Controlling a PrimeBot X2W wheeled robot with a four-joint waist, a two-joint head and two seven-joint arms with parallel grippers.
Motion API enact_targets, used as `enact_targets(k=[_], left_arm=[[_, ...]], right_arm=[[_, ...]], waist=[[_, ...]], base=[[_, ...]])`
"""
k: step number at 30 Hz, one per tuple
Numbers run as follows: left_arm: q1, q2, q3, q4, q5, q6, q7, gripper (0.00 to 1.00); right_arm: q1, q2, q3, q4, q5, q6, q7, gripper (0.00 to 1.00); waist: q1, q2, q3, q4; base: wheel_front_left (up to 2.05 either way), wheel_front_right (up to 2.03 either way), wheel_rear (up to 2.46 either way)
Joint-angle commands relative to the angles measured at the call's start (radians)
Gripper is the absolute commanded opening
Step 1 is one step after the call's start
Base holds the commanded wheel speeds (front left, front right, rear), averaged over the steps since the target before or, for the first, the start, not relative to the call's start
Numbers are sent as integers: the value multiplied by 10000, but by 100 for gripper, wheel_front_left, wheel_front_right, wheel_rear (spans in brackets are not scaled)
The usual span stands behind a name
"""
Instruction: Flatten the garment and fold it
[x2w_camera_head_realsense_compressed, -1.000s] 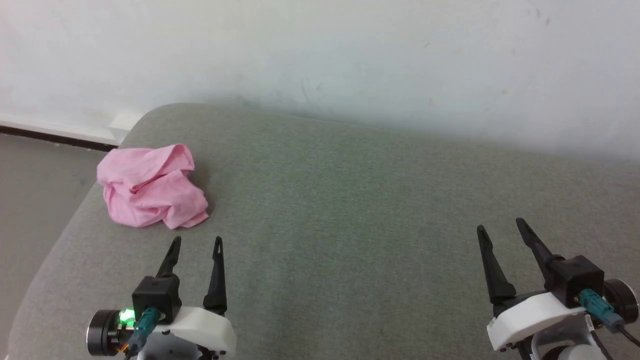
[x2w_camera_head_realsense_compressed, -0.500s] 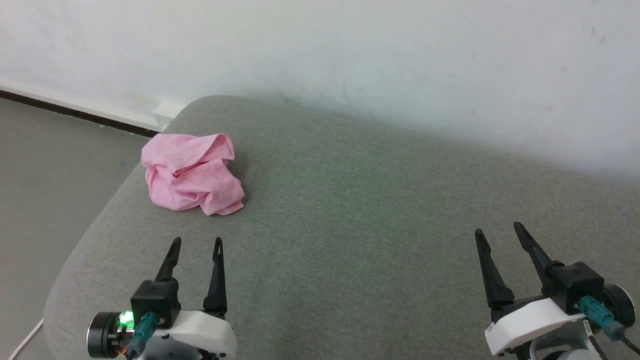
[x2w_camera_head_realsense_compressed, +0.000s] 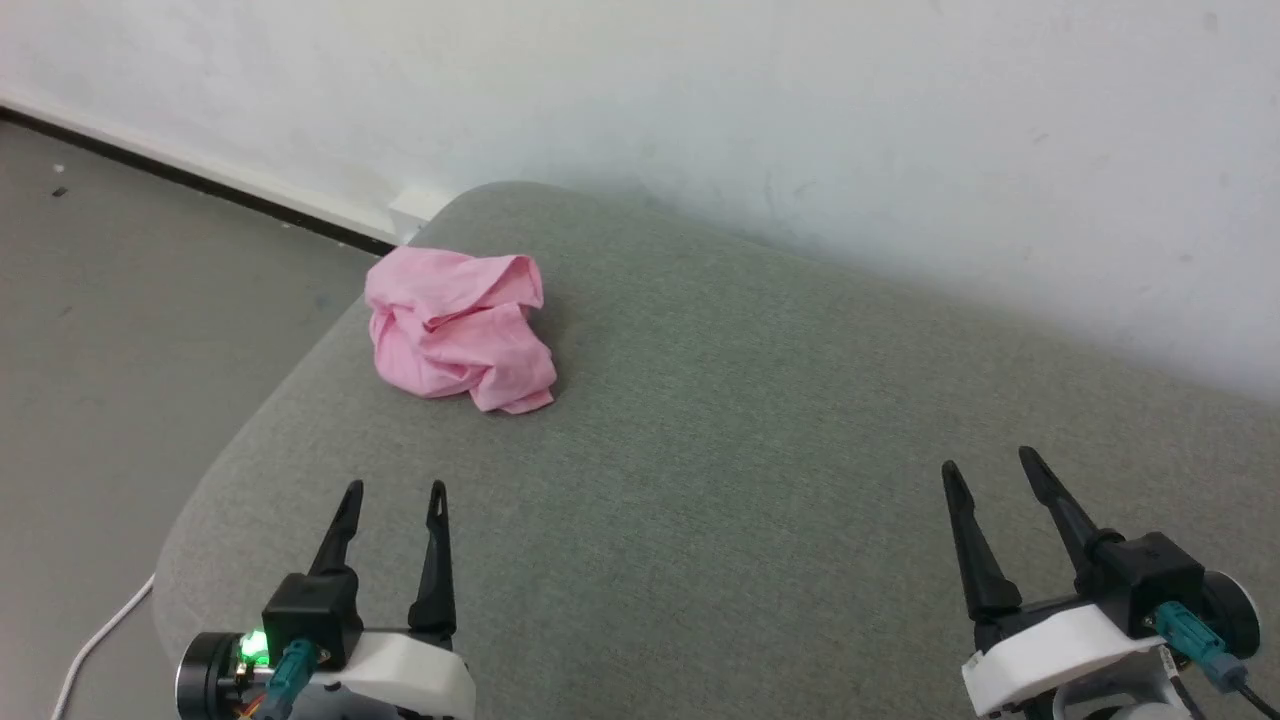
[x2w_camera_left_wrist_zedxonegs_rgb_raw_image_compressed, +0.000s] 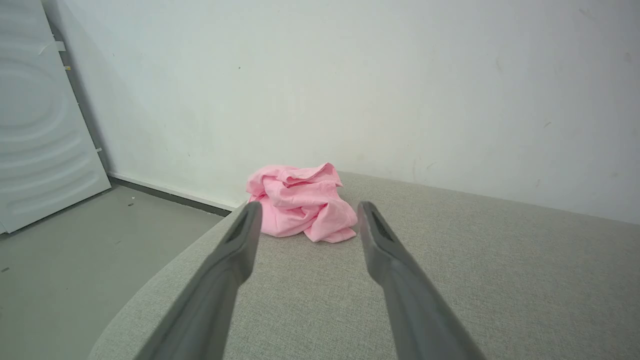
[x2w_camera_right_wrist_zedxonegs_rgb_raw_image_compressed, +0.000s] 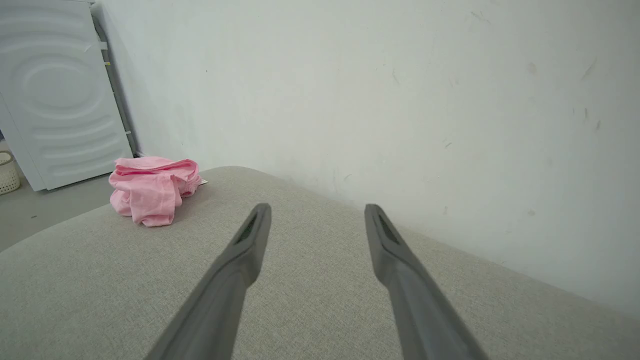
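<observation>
Two tools hang low over a grey cushion (x2w_camera_head_realsense_compressed: 750, 400). The left tool (x2w_camera_head_realsense_compressed: 394, 487) and the right tool (x2w_camera_head_realsense_compressed: 987, 460) both have their fingers spread, with nothing between them. The garment (x2w_camera_head_realsense_compressed: 455, 330) lies crumpled in a pink heap near the cushion's far left rounded corner. It sits close to the edge, well ahead of the left tool and far from the right one.

From the head, a white cable (x2w_camera_head_realsense_compressed: 100, 630) trails on the floor (x2w_camera_head_realsense_compressed: 120, 300) beside the cushion's near left corner. The wrist views show instead a white ribbed panel (x2w_camera_left_wrist_zedxonegs_rgb_raw_image_compressed: 45, 125) standing by the wall (x2w_camera_left_wrist_zedxonegs_rgb_raw_image_compressed: 350, 75) across the floor. The right wrist view also catches a pale basket (x2w_camera_right_wrist_zedxonegs_rgb_raw_image_compressed: 6, 172), cut off by the frame.

A small white scrap at the heap's far side in the right wrist view may be a label (x2w_camera_right_wrist_zedxonegs_rgb_raw_image_compressed: 202, 182); it is too small to be sure. The waistband is lost among the folds. Bare cushion stretches wide from the heap to the right tool, and the wall runs along its far side.
</observation>
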Motion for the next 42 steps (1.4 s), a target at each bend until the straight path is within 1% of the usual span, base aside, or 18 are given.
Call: enact_targets(k=[1, 11, 21, 42], left_arm=[[131, -11, -57, -6, -61, 55, -126, 100], [223, -19, -186, -18, -42, 132, -335, 100], [546, 45, -155, -132, -29, 170, -544, 100], [619, 19, -367, -171, -84, 278, -983, 100]], right_arm=[[139, 24, -6, 27, 73, -13, -104, 100], [160, 28, 54, 87, 193, -15, -312, 100], [203, 32, 109, 141, 354, -17, -521, 100], [307, 40, 209, 292, 522, -20, -960, 100]], waist=[[0, 0, 10, 240], [0, 0, -9, 910], [0, 0, -36, 1397], [0, 0, -85, 2498]], base=[[0, 0, 0], [0, 0, 0], [0, 0, 0], [0, 0, 0]])
